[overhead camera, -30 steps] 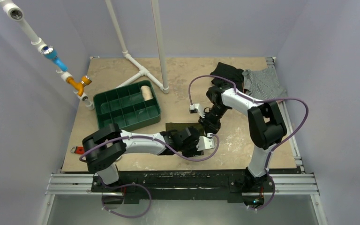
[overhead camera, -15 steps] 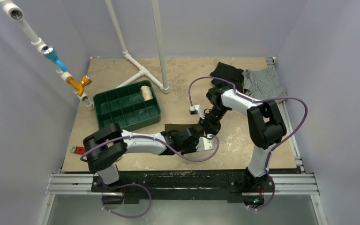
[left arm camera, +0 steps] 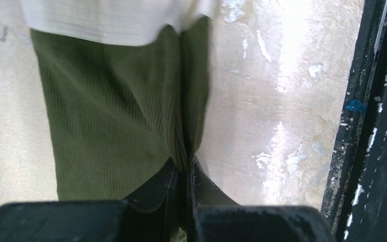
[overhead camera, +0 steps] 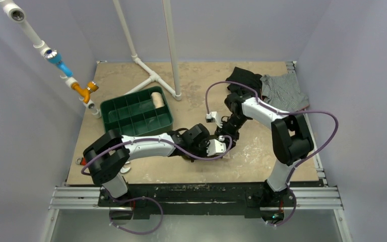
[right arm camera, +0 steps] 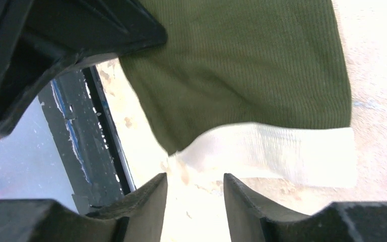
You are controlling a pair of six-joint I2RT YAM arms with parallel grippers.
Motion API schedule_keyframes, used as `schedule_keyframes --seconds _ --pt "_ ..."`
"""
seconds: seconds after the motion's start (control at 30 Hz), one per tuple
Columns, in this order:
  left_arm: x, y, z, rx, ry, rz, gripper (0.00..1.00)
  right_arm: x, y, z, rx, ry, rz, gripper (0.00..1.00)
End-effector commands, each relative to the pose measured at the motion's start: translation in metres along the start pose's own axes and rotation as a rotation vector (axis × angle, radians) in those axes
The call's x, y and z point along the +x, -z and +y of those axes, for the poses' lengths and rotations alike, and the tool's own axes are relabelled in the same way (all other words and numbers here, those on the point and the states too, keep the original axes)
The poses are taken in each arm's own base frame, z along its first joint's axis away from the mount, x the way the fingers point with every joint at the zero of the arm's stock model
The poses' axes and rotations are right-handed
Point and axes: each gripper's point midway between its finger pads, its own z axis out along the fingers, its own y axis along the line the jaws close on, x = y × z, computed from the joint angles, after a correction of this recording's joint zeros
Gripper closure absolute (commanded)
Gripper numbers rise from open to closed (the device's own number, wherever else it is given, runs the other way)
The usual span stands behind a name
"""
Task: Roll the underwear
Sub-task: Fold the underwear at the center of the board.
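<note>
Pinching a fold of the dark olive-green ribbed underwear (left arm camera: 111, 111), the left gripper (left arm camera: 184, 169) clamps cloth, probably to start rolling; the right gripper (right arm camera: 194, 194) hangs spread, empty, by the cream waistband (right arm camera: 282, 151), likely ready to steady it, garment flat on the beige tabletop (left arm camera: 262, 91)

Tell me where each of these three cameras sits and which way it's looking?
Top external: fixed above and behind the bases, looking down on the table; left arm and right arm show whole.
Left wrist: on the left arm's wrist, looking down past the left jaws, shut on the underwear.
Right wrist: on the right arm's wrist, looking down past the open right jaws at the waistband; the left jaws intrude upper left.
Shared: both wrist views show the same underwear.
</note>
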Motion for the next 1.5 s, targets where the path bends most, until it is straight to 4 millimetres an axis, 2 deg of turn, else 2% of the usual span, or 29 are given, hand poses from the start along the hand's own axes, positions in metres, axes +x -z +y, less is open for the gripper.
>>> schedule_keyframes --seconds 0.0,0.17,0.4,0.57,0.73,1.03,1.13,1.37,1.47 --pt "-0.025 0.023 0.01 0.071 0.033 -0.094 1.0 -0.013 0.018 0.008 0.03 0.04 -0.102 0.52" --pt "-0.025 0.032 0.018 0.075 0.055 -0.12 1.0 -0.015 0.028 0.01 0.035 0.039 -0.183 0.43" --pt "-0.026 0.031 0.011 0.18 0.127 -0.134 1.0 -0.024 0.032 0.016 0.057 0.067 -0.302 0.37" --pt "-0.023 0.027 0.006 0.222 0.155 -0.123 1.0 -0.031 0.038 0.013 0.095 0.056 -0.342 0.37" --pt "-0.016 0.021 0.005 0.222 0.164 -0.104 1.0 -0.027 0.031 -0.004 0.13 -0.032 -0.302 0.41" --pt "0.0 0.019 0.006 0.18 0.164 -0.07 1.0 -0.022 0.019 -0.018 0.115 -0.077 -0.248 0.47" --pt "0.002 0.018 0.005 0.174 0.161 -0.059 1.0 -0.017 0.017 -0.016 0.103 -0.074 -0.229 0.48" --pt "0.0 0.017 -0.004 0.21 0.154 -0.065 1.0 -0.013 0.027 -0.001 0.126 0.001 -0.247 0.4" --pt "-0.001 0.016 -0.008 0.232 0.167 -0.068 1.0 -0.01 0.03 -0.001 0.162 0.001 -0.259 0.39"
